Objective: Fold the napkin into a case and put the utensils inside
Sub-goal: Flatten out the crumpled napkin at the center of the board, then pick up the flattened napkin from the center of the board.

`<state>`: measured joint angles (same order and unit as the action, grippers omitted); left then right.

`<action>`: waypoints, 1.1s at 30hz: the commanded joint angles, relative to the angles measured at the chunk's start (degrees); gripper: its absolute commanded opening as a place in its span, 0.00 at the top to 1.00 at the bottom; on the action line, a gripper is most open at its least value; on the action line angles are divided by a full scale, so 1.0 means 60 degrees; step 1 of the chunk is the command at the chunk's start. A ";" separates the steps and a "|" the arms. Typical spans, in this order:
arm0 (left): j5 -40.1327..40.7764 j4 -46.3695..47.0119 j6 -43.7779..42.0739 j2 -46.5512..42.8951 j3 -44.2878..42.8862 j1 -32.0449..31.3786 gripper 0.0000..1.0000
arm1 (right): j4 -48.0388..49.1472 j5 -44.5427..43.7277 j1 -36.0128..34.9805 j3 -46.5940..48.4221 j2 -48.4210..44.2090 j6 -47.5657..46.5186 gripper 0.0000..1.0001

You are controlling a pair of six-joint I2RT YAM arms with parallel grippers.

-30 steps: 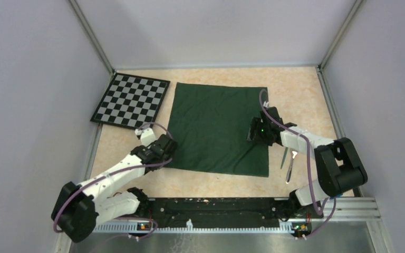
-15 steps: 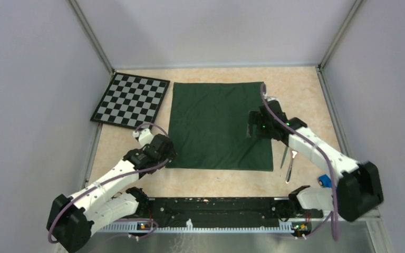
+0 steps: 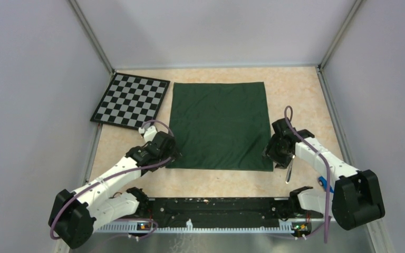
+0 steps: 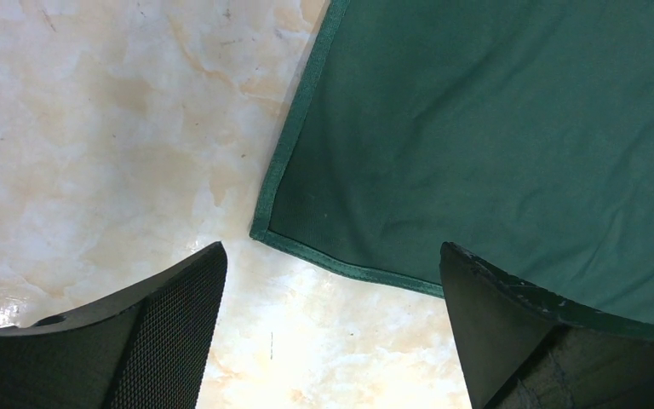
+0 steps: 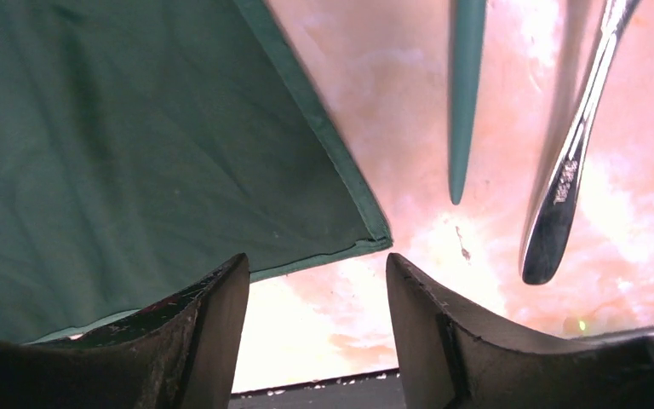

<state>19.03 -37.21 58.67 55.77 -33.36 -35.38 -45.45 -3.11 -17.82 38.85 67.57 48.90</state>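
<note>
The dark green napkin lies spread flat in a single layer on the table; no case is in view. My left gripper hovers open at its near left corner, with nothing between its fingers. At the near right corner my right gripper also stands open and empty, one finger over the cloth's edge. The utensils lie just right of the napkin: a teal handle and a silver handle. In the top view the right arm partly hides them, and only a silver piece shows.
A black-and-white checkered board lies at the back left, beside the napkin. A small blue toy car sits near the right arm's base. Walls close in the table on three sides, and the black rail runs along the near edge.
My left gripper has opened at the near left corner. My right gripper has moved off the cloth back to the near right corner. The napkin now lies flatter and squarer.
</note>
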 commanded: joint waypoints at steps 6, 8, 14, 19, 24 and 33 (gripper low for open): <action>0.0615 -0.0412 0.0209 -0.0215 -0.0359 0.0088 0.09 | -0.0461 -0.0452 -0.0244 -0.0365 -0.0121 0.1861 0.44; 0.0769 -0.0523 0.0240 -0.0205 -0.0424 0.0093 0.10 | -0.0288 -0.0541 -0.0252 -0.0303 0.0087 0.1891 0.44; 0.0902 -0.0757 0.0329 -0.0230 -0.0506 0.0084 0.10 | -0.0179 -0.0750 -0.0256 -0.0107 0.0777 0.2062 0.45; 0.0937 -0.1029 0.0461 -0.0313 -0.0611 0.0087 0.10 | 0.0021 -0.0719 -0.0254 -0.0387 0.0971 0.2373 0.46; 0.0852 -0.1334 0.0738 -0.0171 -0.0824 0.0092 0.09 | 0.0311 -0.0885 -0.0254 -0.0409 0.1469 0.2527 0.53; 0.0685 -0.1922 0.1327 0.0353 -0.0993 0.0084 0.08 | 0.0978 -0.0916 -0.0252 -0.0857 0.1710 0.2711 0.78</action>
<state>23.31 -46.04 63.99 56.14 -37.15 -35.00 -46.48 -6.52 -18.98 37.26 75.64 63.13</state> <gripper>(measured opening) 0.916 0.274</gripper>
